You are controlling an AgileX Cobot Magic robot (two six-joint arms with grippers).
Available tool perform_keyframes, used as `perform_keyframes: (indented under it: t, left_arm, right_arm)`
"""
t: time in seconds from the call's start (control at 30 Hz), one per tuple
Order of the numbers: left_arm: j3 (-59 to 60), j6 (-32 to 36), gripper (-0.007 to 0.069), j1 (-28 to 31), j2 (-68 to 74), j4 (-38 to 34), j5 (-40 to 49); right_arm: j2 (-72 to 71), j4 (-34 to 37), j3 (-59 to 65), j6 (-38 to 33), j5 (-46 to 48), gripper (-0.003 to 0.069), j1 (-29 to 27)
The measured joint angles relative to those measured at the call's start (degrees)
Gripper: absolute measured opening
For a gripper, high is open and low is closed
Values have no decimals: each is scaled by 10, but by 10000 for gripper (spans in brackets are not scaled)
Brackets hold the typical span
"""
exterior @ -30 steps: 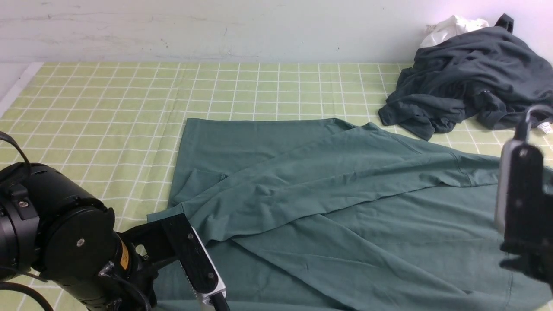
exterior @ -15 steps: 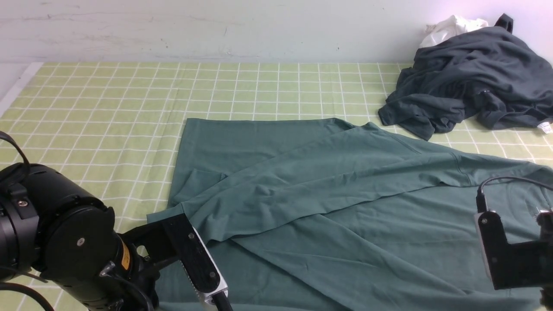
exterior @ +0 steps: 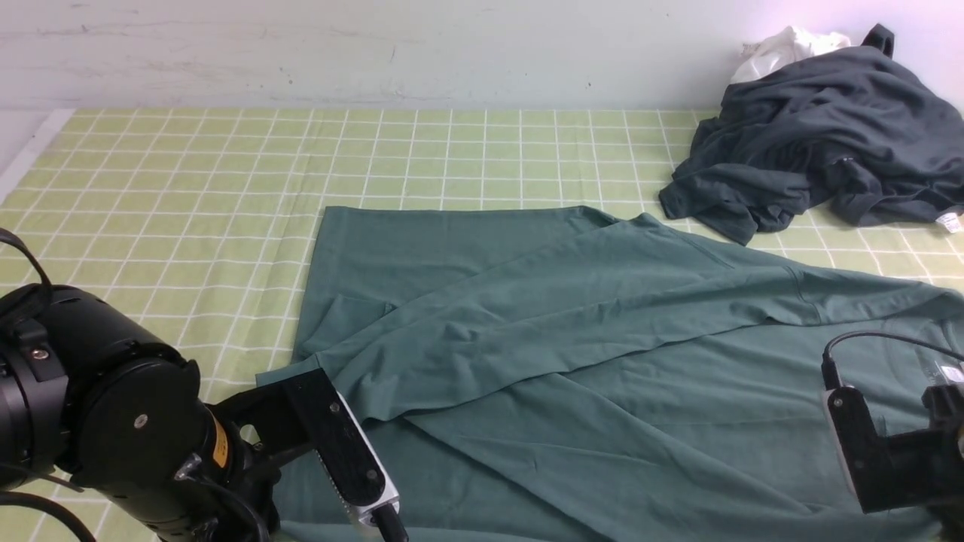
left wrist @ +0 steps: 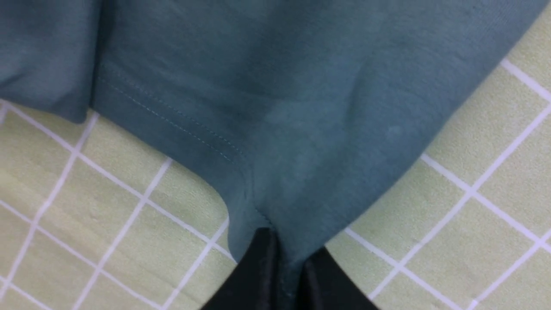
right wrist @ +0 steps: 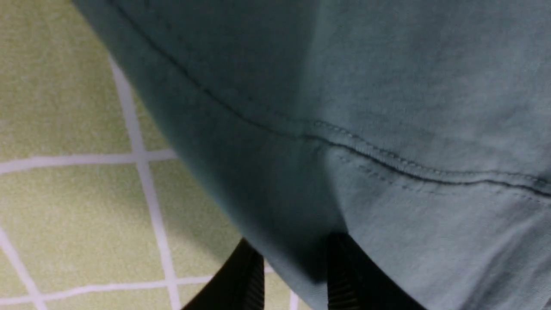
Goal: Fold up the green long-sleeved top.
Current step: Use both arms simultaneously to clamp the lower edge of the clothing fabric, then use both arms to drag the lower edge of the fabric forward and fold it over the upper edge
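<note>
The green long-sleeved top (exterior: 602,361) lies spread over the near half of the table, with one sleeve (exterior: 572,301) folded diagonally across its body. My left gripper (left wrist: 286,271) is shut on a stitched hem corner of the top (left wrist: 275,142) at its near left edge. In the front view that gripper (exterior: 373,512) sits low by the bottom edge. My right gripper (right wrist: 297,275) is open at the top's near right side. A seamed fabric edge (right wrist: 387,129) hangs between its fingers, with a gap beside one of them.
A crumpled charcoal-grey garment (exterior: 821,135) lies at the back right, with a small white cloth (exterior: 787,47) behind it against the wall. A yellow-green checked cloth (exterior: 188,173) covers the table. My left arm's black body (exterior: 98,406) fills the near left corner.
My right arm has dropped from a raised spot at the right edge to low over the top's near right part, and its jaws have widened. The left gripper and the top have not moved.
</note>
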Motion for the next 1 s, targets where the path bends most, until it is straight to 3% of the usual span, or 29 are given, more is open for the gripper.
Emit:
perform_keyframes:
  t: [0.23, 0.3, 0.37, 0.57, 0.77, 1.0]
  left_arm:
    - [0, 0, 19, 0, 0, -3, -1]
    - [0, 0, 19, 0, 0, -7, -1]
    - [0, 0, 18, 0, 0, -9, -1]
    - [-6, -4, 17, 0, 0, -11, 1]
    - [-46, -69, 17, 1, 0, -11, 27]
    - [-114, -116, 17, 54, 0, -16, 33]
  right_arm:
    - [1, 8, -2, -1, 8, 125, 0]
    - [-3, 15, -2, 3, 11, 38, 0]
    - [-9, 22, -1, 15, -2, 5, -1]
    - [-52, 22, -1, 101, -32, -3, -1]
    - [-75, 2, -19, 265, -46, -3, -1]
    - [-75, 0, -73, 346, -25, -3, -1]
